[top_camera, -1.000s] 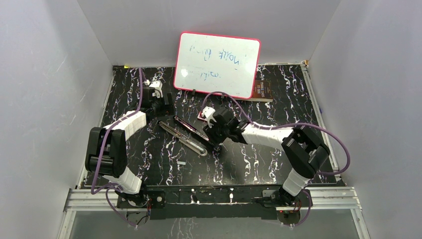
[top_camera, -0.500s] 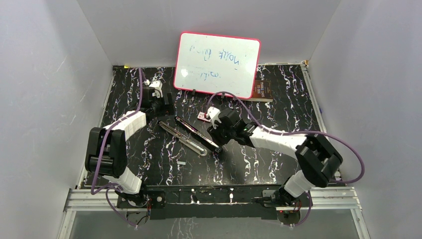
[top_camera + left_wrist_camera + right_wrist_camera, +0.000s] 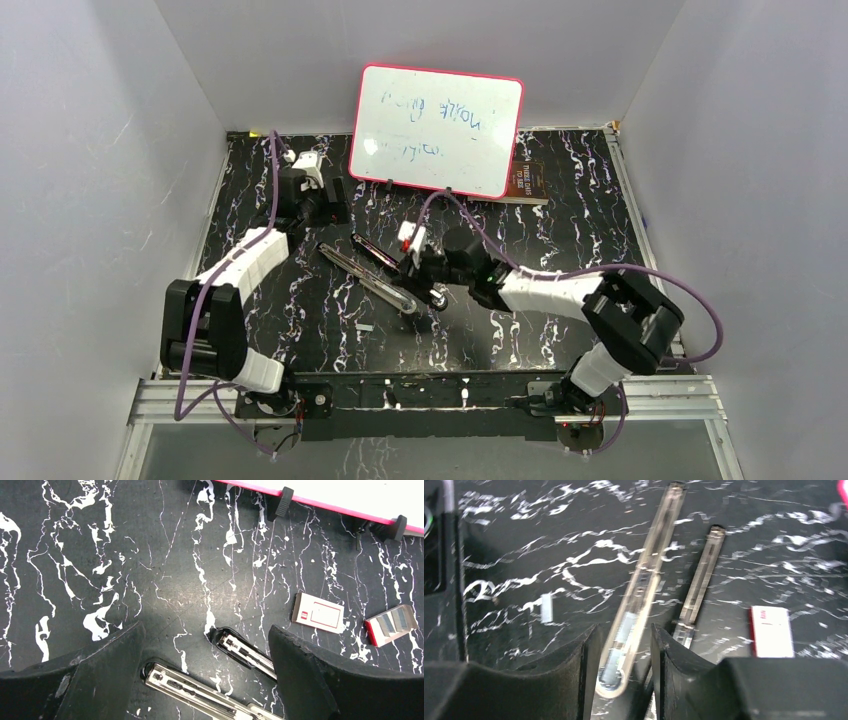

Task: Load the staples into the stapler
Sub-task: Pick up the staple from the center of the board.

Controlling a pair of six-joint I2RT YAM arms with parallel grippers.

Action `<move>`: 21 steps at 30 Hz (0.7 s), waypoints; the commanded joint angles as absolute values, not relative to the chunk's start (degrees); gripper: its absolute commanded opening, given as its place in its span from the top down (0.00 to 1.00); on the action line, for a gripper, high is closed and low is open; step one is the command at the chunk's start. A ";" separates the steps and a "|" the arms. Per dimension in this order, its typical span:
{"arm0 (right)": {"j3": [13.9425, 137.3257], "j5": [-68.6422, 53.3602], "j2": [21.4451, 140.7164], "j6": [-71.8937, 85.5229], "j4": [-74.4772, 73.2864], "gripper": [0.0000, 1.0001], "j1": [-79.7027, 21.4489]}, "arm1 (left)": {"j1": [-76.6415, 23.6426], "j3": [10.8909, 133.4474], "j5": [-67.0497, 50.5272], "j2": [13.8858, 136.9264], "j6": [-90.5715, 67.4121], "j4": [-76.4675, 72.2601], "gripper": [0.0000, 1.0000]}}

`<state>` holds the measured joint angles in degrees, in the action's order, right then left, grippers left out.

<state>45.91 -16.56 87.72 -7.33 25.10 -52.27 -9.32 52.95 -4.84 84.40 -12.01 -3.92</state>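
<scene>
Marbled table (image 3: 560,220): two staplers (image 3: 370,280), one loose staples strip (image 3: 365,327); left claw (image 3: 205,630) apart; right claw (image 3: 624,630), grip unclear.

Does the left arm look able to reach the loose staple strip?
Probably yes: the strip lies uncovered, the left gripper is open and empty, and only a low stapler lies between them.

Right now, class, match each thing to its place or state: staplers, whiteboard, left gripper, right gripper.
1 staplers
2 whiteboard
3 left gripper
4 right gripper

A propped at the back of the table
B in the air above the staplers
C hinged open, lying flat
D wide open, holding nothing

Pairs: 1-C, 2-A, 3-D, 4-B
</scene>
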 commanded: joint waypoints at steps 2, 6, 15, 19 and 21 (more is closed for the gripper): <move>40.12 -23.42 91.07 -13.69 44.34 0.51 -57.13 | -11.51 53.99 -1.77 78.92 -10.85 -0.24 0.07; 40.64 -24.87 94.89 -13.95 45.16 0.50 -59.88 | -12.81 55.62 -0.78 78.66 -10.19 0.90 0.06; 40.15 -23.93 103.95 -13.32 51.52 0.48 -63.29 | -13.05 55.44 0.98 78.72 -8.42 0.08 0.06; 39.76 -22.68 105.80 -13.68 52.33 0.46 -63.28 | -13.11 54.70 1.14 79.08 -7.79 -0.51 0.06; 39.73 -22.19 106.38 -13.72 52.38 0.45 -63.27 | -13.04 54.43 1.14 79.30 -7.76 -1.02 0.06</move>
